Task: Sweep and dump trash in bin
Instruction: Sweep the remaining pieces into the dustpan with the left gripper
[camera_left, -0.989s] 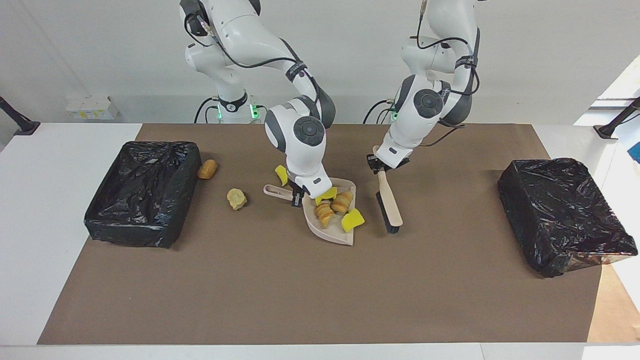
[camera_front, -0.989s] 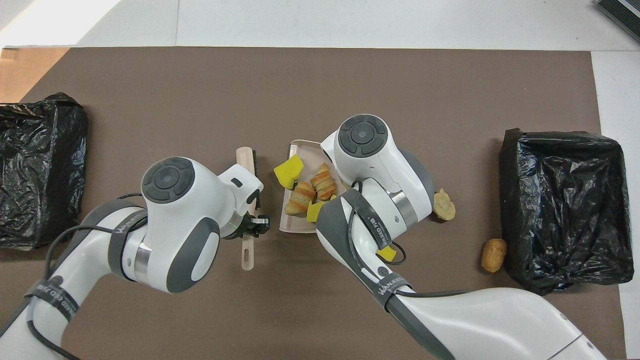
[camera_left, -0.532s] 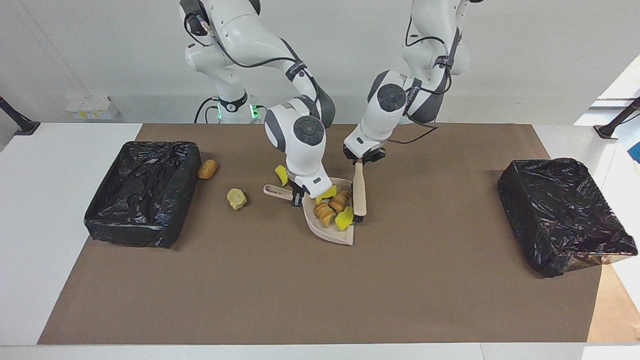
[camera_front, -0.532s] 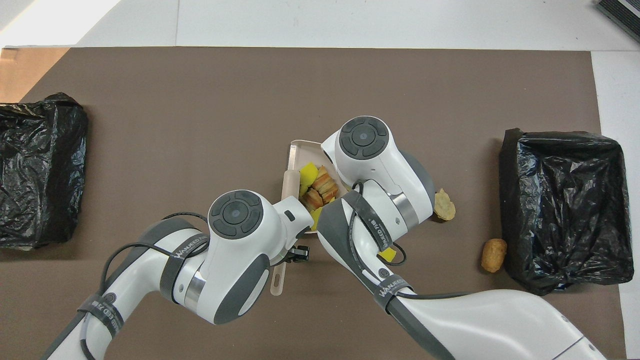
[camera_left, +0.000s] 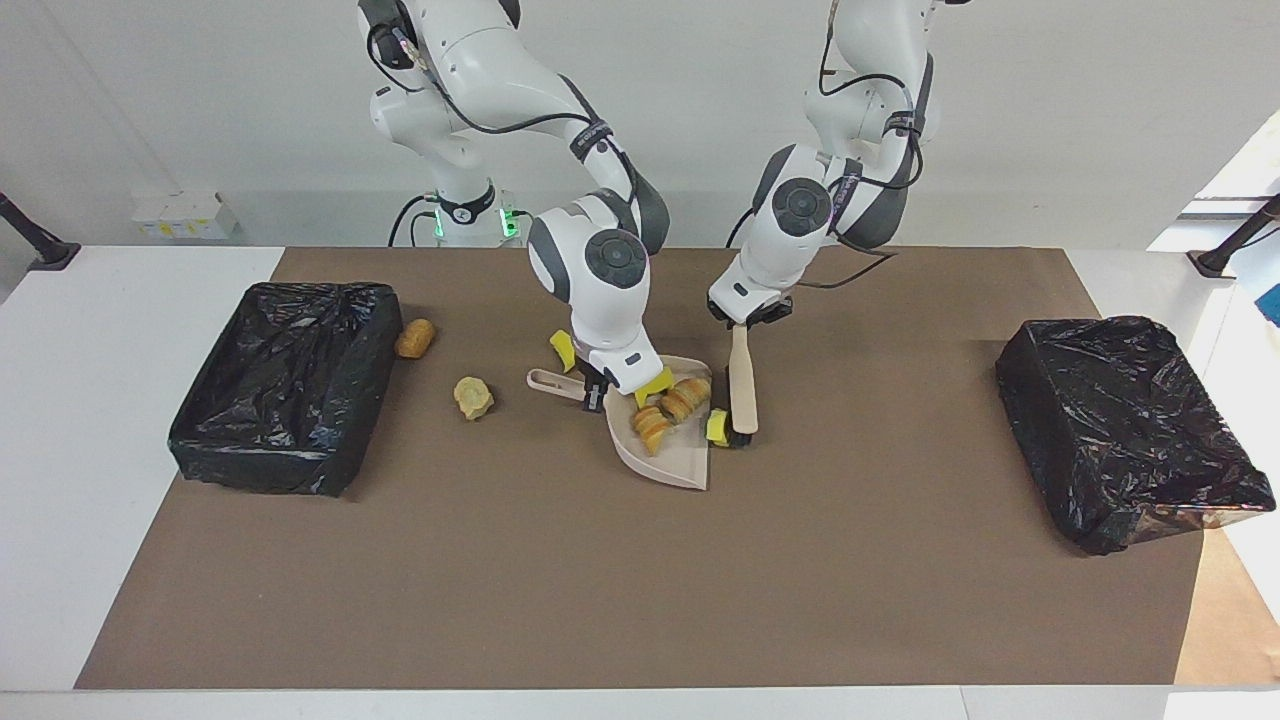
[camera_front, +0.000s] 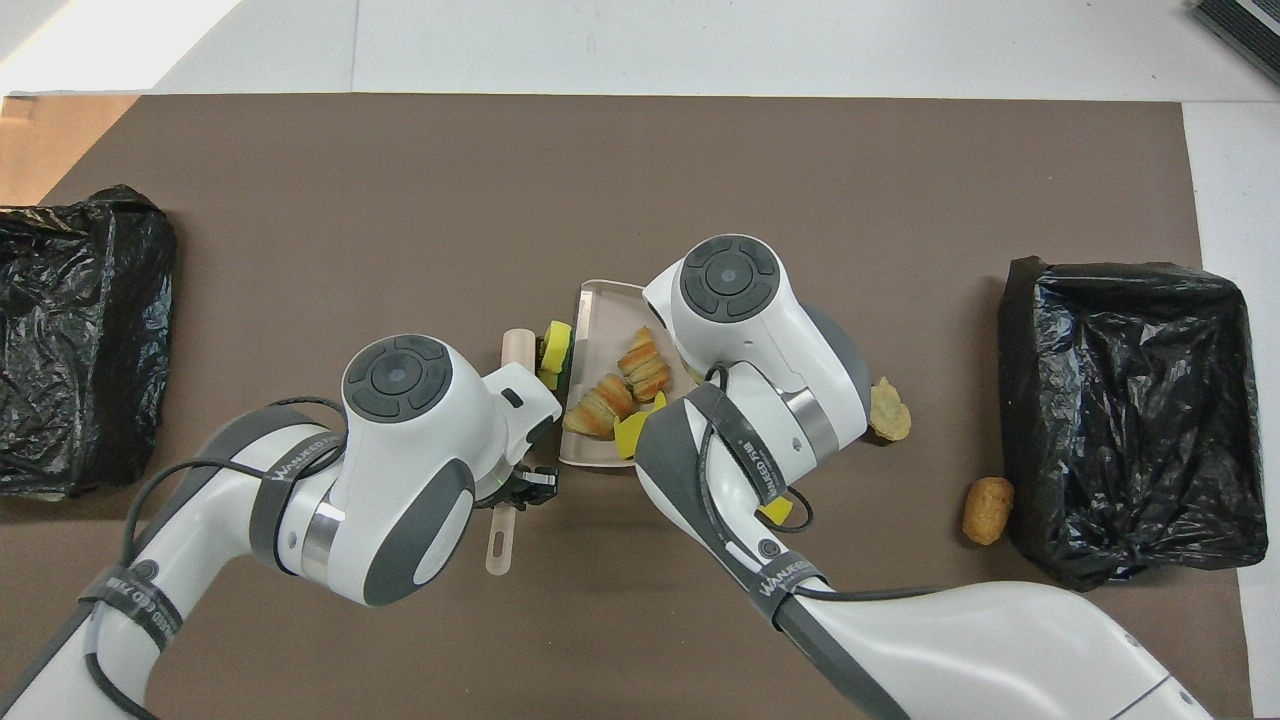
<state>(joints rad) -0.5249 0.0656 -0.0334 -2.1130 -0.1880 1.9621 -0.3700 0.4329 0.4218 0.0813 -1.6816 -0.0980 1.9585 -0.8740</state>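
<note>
My right gripper (camera_left: 597, 385) is shut on the handle of the beige dustpan (camera_left: 662, 462) (camera_front: 596, 300), which lies on the brown mat. In the pan lie two croissant pieces (camera_left: 684, 398) (camera_front: 645, 365) and a yellow sponge chunk (camera_left: 655, 384) (camera_front: 630, 432). My left gripper (camera_left: 746, 320) (camera_front: 522, 488) is shut on the beige hand brush (camera_left: 742, 380) (camera_front: 514, 346), whose bristles rest beside the pan. A green-backed sponge (camera_left: 717, 428) (camera_front: 553, 345) sits between bristles and pan rim. More trash lies loose on the mat: a yellow chunk (camera_left: 562, 350), a tan lump (camera_left: 473, 397) and a golden-brown piece (camera_left: 414, 338).
Two bins lined with black bags stand on the mat, one (camera_left: 285, 385) (camera_front: 1130, 410) at the right arm's end beside the golden-brown piece, the other (camera_left: 1120, 430) (camera_front: 70, 330) at the left arm's end. A broad stretch of mat lies farther from the robots than the dustpan.
The left arm swept the brush against the pan, pushing the sponge in, then drew back slightly. The sponge came along, green side showing, and sits just outside the rim.
</note>
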